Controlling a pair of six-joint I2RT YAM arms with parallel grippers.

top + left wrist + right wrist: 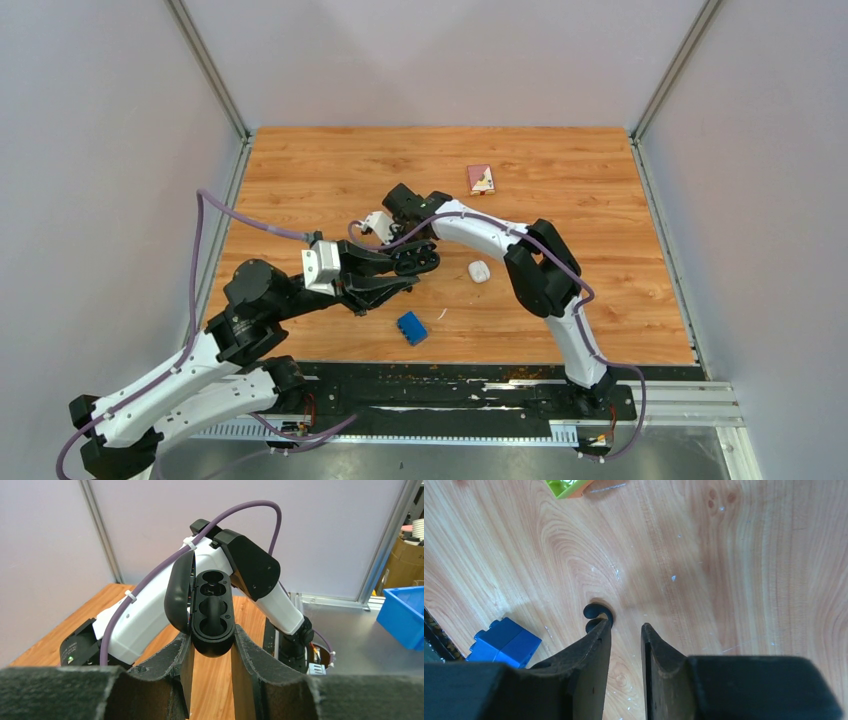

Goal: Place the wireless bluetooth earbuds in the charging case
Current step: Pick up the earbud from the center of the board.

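Note:
A black charging case [212,615] stands upright with its lid [177,597] swung open to the left. My left gripper [212,632] is shut on its lower end, one finger on each side. Its two hollows look dark, and I cannot tell whether anything sits in them. From above, the case [418,260] is held over the table's middle, above the right wrist. My right gripper [626,625] points down at the wood, open, with nothing between its fingers. A small rounded black earbud [598,615] lies just past the tip of its left finger. The white earbuds are out of view.
A closed white case [479,270] lies right of the grippers. A blue brick [411,327] [504,642] sits near the front edge, with a small white scrap [441,313] beside it. A red and white packet [481,179] lies at the back. A green and orange piece [566,486] shows ahead of the right gripper.

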